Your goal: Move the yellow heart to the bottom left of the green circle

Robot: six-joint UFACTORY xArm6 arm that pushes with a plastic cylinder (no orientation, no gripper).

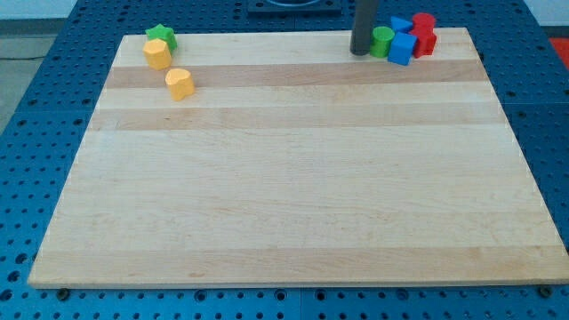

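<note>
Yellow heart (180, 84) sits by a yellow hexagon (157, 54) (green star (161, 36) behind), my tip (359, 52) touching the far green circle (382, 42).

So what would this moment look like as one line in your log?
my tip: top, touching green circle on its left | yellow heart: far left, unmoved-looking | task: not done

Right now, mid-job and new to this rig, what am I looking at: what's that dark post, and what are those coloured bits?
One camera looks down across a wooden board. The dark post is my rod; my tip rests at the view's top, just left of the green circle. Clustered beside that circle are two blue blocks and two red blocks. At the view's top left sit a green star, a yellow block and the yellow heart. Nothing is held; I only push.
</note>
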